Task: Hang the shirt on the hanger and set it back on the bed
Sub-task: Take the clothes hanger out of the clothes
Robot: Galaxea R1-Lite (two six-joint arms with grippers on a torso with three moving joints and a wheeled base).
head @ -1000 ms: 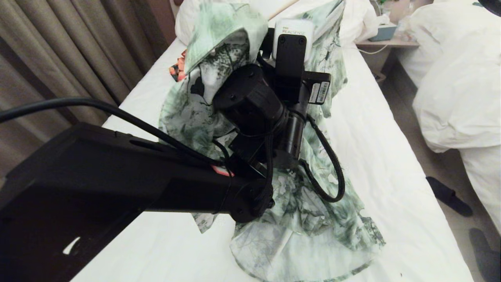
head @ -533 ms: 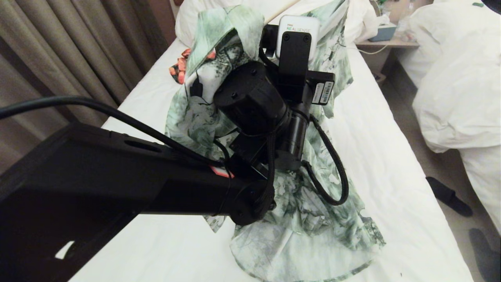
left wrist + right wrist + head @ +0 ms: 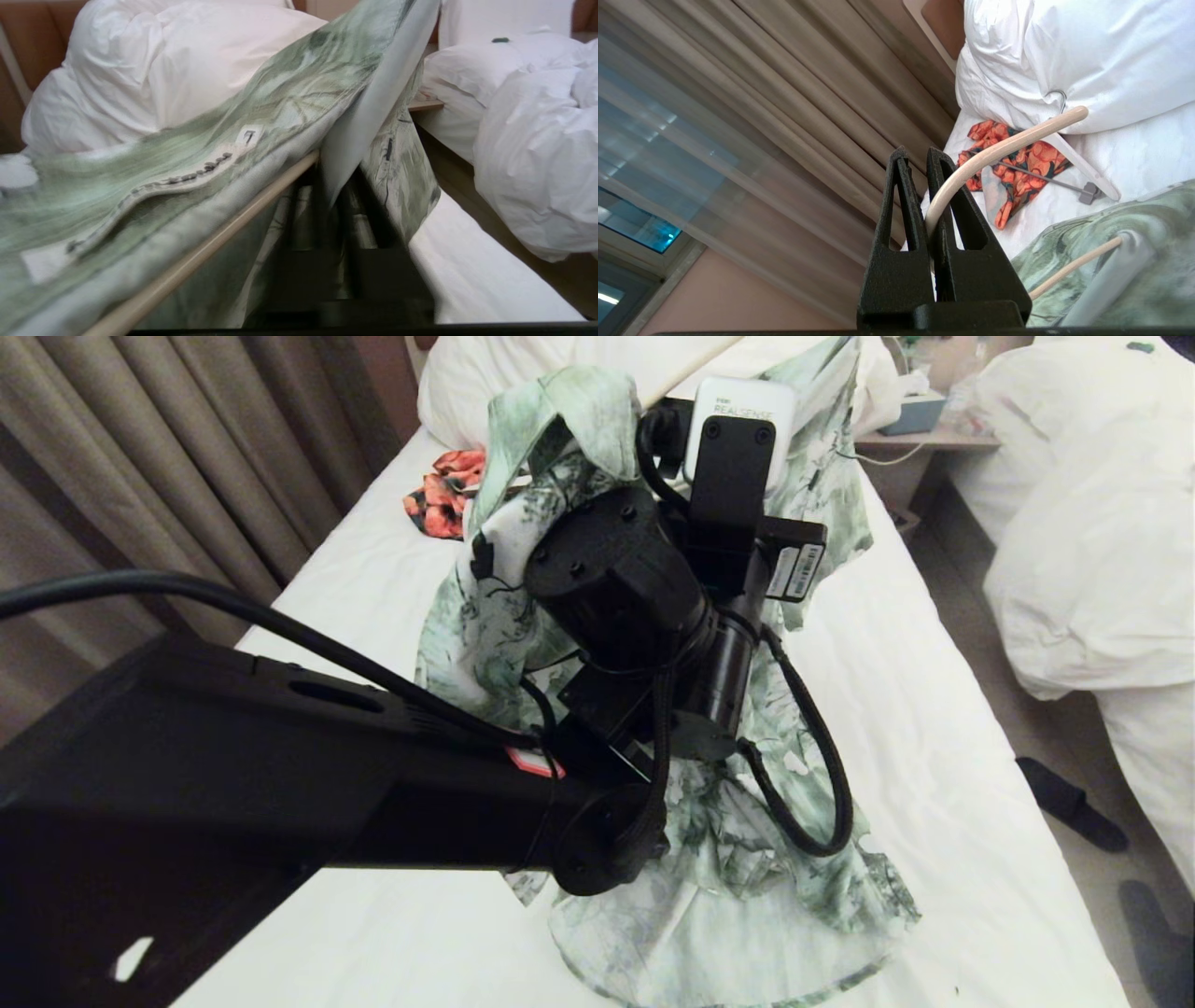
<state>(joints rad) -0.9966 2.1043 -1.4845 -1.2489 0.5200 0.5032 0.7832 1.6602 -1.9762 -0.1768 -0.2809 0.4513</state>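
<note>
The green-and-white shirt (image 3: 728,859) hangs raised over the bed (image 3: 934,728), with its hem still resting on the sheet. My left gripper (image 3: 334,196) is shut on a pale fold of the shirt (image 3: 233,121) near the collar. The cream hanger (image 3: 224,238) runs as a thin bar just under the fabric beside it. My right gripper (image 3: 918,154) is shut on the hanger's curved hook (image 3: 1008,144), and the shirt (image 3: 1087,252) drapes over the hanger below. In the head view the left arm (image 3: 373,775) and wrist cover the shirt's middle, and the right gripper is hidden.
An orange-and-black garment (image 3: 446,495) and a thick white hanger (image 3: 1083,172) lie near the pillows (image 3: 495,373). Curtains (image 3: 168,457) hang on the left. On the right are a second bed (image 3: 1092,551), a nightstand (image 3: 924,434) and dark slippers (image 3: 1069,803) on the floor.
My left wrist and the shirt's raised top have shifted to the right, uncovering more of the orange garment. The hem on the sheet has stayed put.
</note>
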